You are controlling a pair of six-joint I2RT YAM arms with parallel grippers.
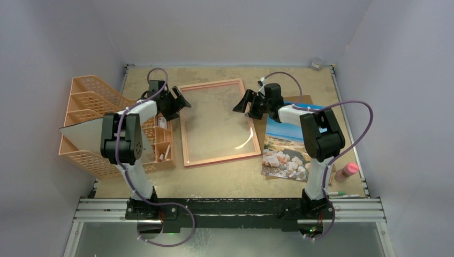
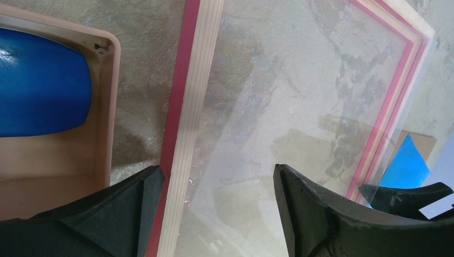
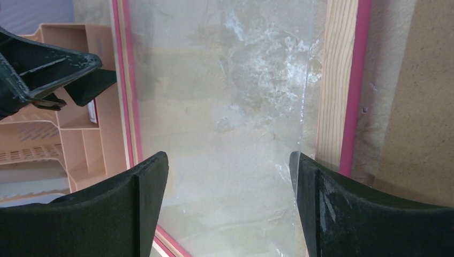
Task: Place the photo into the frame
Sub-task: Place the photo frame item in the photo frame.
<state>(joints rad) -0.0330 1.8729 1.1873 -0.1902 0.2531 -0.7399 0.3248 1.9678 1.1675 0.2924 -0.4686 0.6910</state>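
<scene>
The frame (image 1: pixel 183 134) lies flat mid-table, pale wood back up with a pink-red edge, and a clear sheet (image 1: pixel 217 120) lies in it. The photo (image 1: pixel 284 150) lies picture up to the frame's right, partly under my right arm. My left gripper (image 1: pixel 179 103) is open and empty over the frame's left side (image 2: pixel 187 107), jaws astride it (image 2: pixel 217 182). My right gripper (image 1: pixel 243 104) is open and empty over the frame's right side (image 3: pixel 334 80), its jaws (image 3: pixel 227 166) above the clear sheet (image 3: pixel 230 80), whose right edge curls up.
An orange mesh organiser (image 1: pixel 91 123) stands at the left, close to the frame, with a blue object (image 2: pixel 37 91) in a tray. A brown backing board (image 1: pixel 301 99) lies under the photo's far end. A pink bottle (image 1: pixel 347 171) and pens (image 1: pixel 342 195) lie at the near right.
</scene>
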